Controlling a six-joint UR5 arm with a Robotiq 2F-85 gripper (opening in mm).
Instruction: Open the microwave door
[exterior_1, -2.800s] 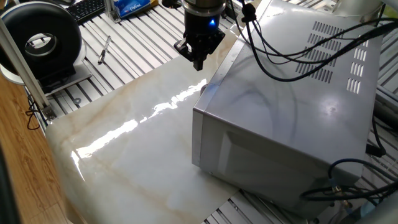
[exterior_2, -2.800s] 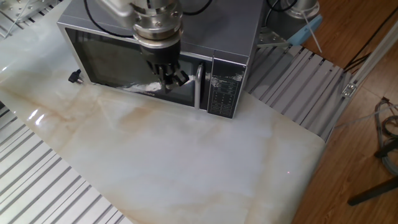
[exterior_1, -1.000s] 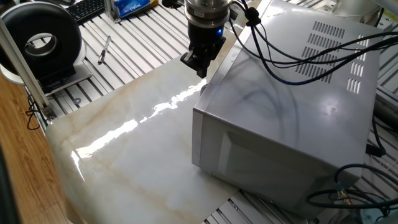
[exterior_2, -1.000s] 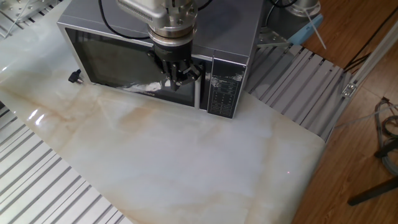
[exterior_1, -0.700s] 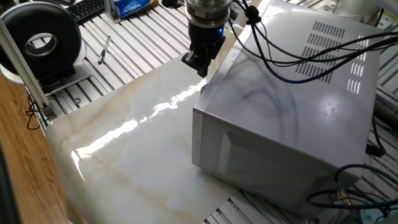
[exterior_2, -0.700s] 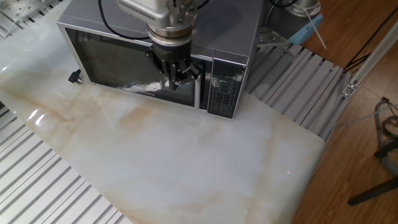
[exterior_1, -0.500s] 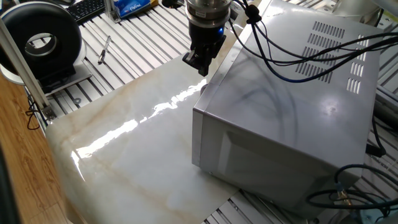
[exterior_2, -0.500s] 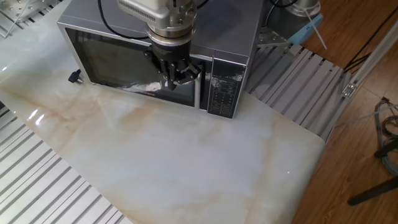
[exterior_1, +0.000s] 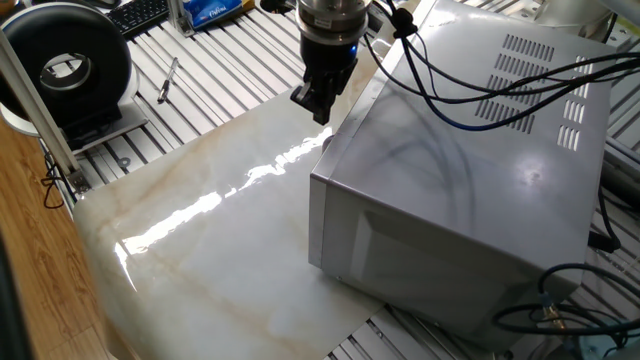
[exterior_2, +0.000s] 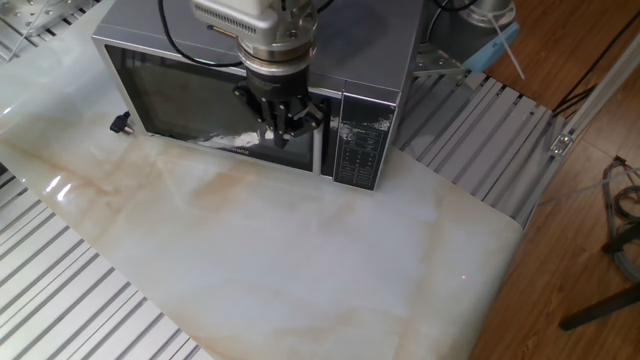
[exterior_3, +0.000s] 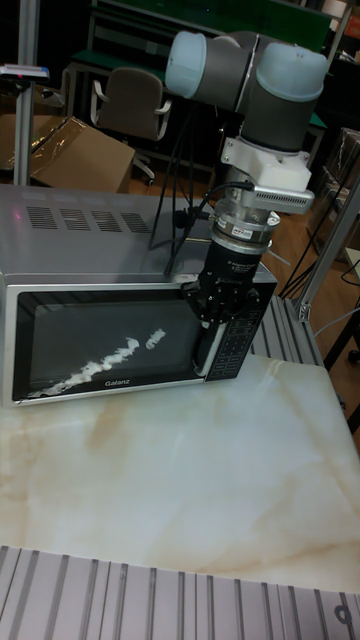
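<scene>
The black pincer (exterior_2: 283, 128) hangs before the glossy dark microwave door (exterior_3: 100, 345) by its handle; grip state unclear.

The end effector (exterior_2: 285, 124) has moved sideways along the microwave door (exterior_2: 200, 105) toward its handle (exterior_2: 320, 140).
</scene>
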